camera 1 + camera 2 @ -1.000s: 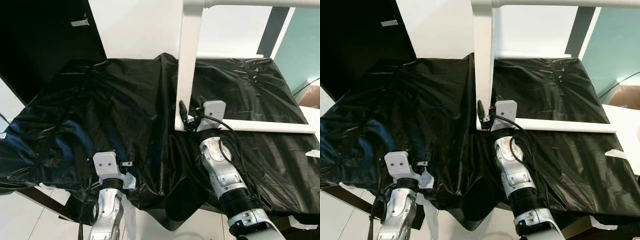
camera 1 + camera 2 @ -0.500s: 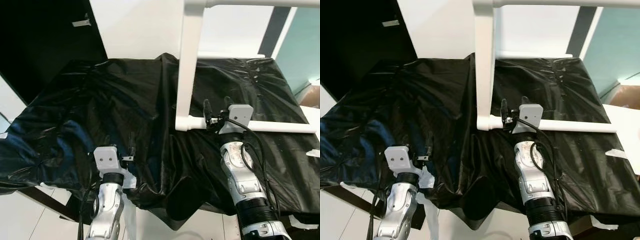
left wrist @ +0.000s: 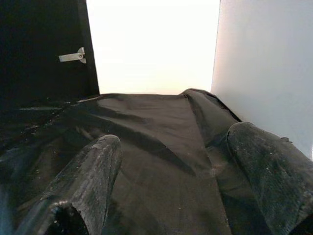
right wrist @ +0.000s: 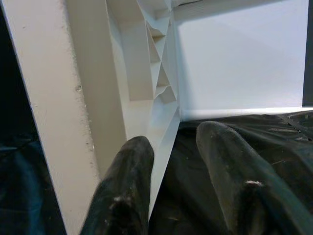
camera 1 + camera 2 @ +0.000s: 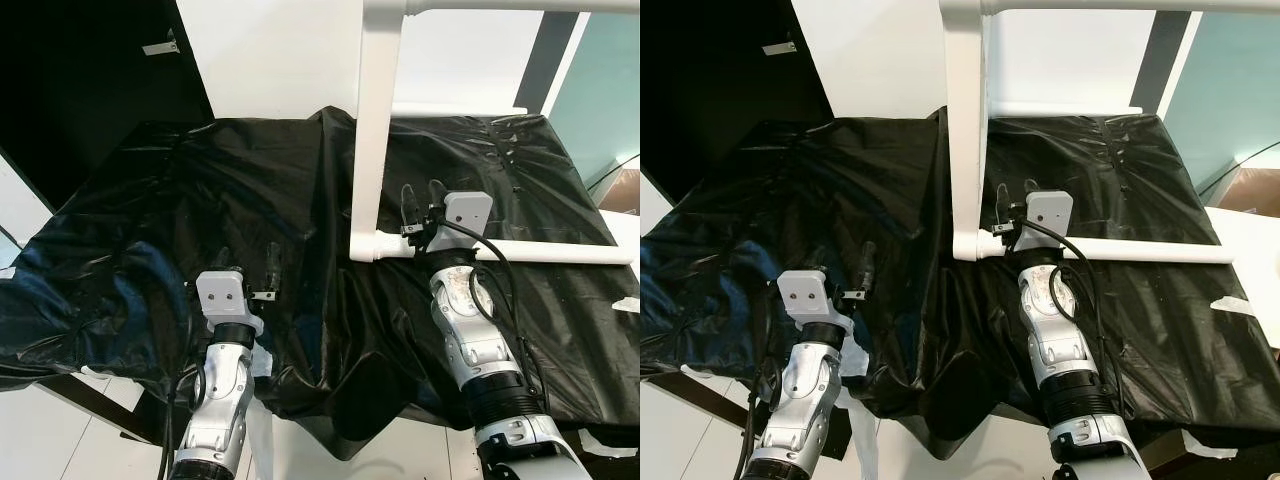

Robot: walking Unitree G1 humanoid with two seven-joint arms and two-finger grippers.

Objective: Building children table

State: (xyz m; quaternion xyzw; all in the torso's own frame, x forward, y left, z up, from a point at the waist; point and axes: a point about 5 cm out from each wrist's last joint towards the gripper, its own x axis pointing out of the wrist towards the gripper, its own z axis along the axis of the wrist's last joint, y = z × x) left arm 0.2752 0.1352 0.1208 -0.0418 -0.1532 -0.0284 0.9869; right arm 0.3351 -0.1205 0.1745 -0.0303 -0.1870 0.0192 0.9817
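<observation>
Your right gripper point(image 5: 420, 205) reaches over the white frame point(image 5: 378, 130), fingers spread, grasping nothing. The smooth frame stands mid-counter on crinkled black plastic point(image 5: 200, 210). Your left gripper point(image 5: 248, 265) hovers at the near edge, fingers released.

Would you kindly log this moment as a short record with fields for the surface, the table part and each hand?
surface: black plastic sheet draped over a table
table part: white frame, tabletop standing on its edge with a leg lying on the sheet
right hand: open, fingers at the frame's corner, beside the leg
left hand: open, well above the sheet, holding nothing
</observation>
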